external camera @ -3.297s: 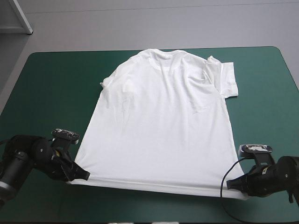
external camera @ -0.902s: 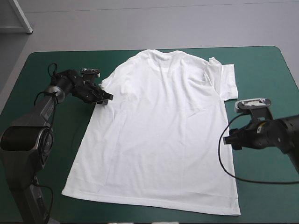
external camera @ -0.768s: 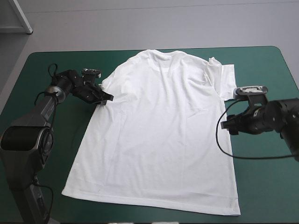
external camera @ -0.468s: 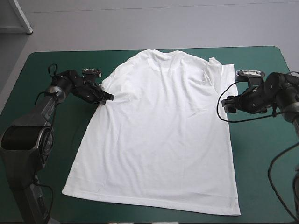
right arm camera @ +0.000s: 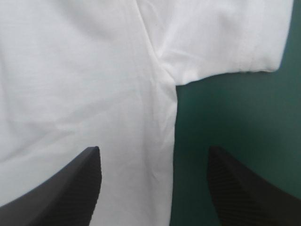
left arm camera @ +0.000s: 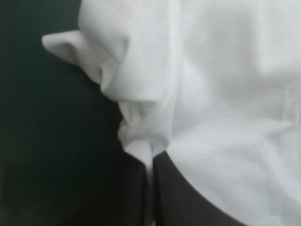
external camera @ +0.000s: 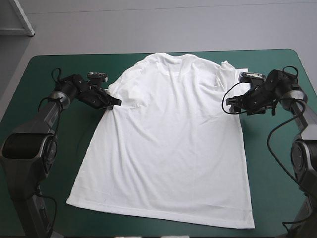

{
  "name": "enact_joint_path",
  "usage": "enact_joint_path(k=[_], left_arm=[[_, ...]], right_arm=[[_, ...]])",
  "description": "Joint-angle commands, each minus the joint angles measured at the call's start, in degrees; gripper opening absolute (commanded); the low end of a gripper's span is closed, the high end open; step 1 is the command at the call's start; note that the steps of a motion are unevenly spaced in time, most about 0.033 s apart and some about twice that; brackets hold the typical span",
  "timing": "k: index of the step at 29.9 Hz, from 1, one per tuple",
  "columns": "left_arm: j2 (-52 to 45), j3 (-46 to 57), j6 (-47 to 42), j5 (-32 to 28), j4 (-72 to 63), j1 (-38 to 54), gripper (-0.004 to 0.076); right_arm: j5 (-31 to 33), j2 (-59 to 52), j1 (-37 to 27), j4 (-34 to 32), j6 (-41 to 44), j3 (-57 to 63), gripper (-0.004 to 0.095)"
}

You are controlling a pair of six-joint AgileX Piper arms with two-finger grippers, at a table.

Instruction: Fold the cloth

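White shirt [external camera: 168, 144] flat on the desk [external camera: 49, 144], collar toward the far edge; left tool [external camera: 114, 103] clamped on its bunched sleeve [left arm camera: 110, 61], right tool [external camera: 232, 103] spread astride the other side edge, where a shallow bite could slip

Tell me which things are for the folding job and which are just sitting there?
For the job:
- T-shirt, white, spread flat
- left hand, shut on the T-shirt by one sleeve
- right hand, open at the T-shirt's edge below the other sleeve

Just there:
- table with its teal-green cover, under the T-shirt
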Motion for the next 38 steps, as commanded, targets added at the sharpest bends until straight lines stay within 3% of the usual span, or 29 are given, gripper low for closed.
enact_joint_path(k=[1, 4, 8, 15, 26, 32, 38], left_arm=[[-2.1, -1.2, -0.1, -1.9, -1.0, -0.2, 0.0021], [-2.1, -1.2, 0.1, -2.1, -1.2, -0.2, 0.0021], [-2.1, -1.2, 0.1, -2.0, -1.2, -0.2, 0.0021], [-2.1, -1.2, 0.1, -1.8, -1.2, -0.2, 0.0021], [-8.3, -5.7, 0.0, -0.2, 0.0, -0.1, 0.0021], [-15.0, -13.0, -0.6, 0.6, 0.1, -0.1, 0.0021], [-20.3, -22.2, -1.1, 2.0, 0.1, -0.1, 0.0021]], right_arm=[[-1.4, 0.3, -0.2, 2.5, -1.1, -2.0, 0.0603], [-0.7, 2.6, 1.1, 2.8, -1.8, -2.0, 0.0596], [-1.1, 3.8, 3.7, 2.5, -1.8, -2.0, 0.0473], [-4.2, 3.8, 5.4, 2.4, -1.4, -2.0, -0.0008], [-2.8, -2.8, 5.1, -4.6, 1.0, -6.4, -0.0015], [0.4, -9.9, 5.1, -10.6, 4.1, -14.3, -0.0016], [3.6, -15.6, 5.1, -10.7, 4.9, -26.4, -0.0016]])
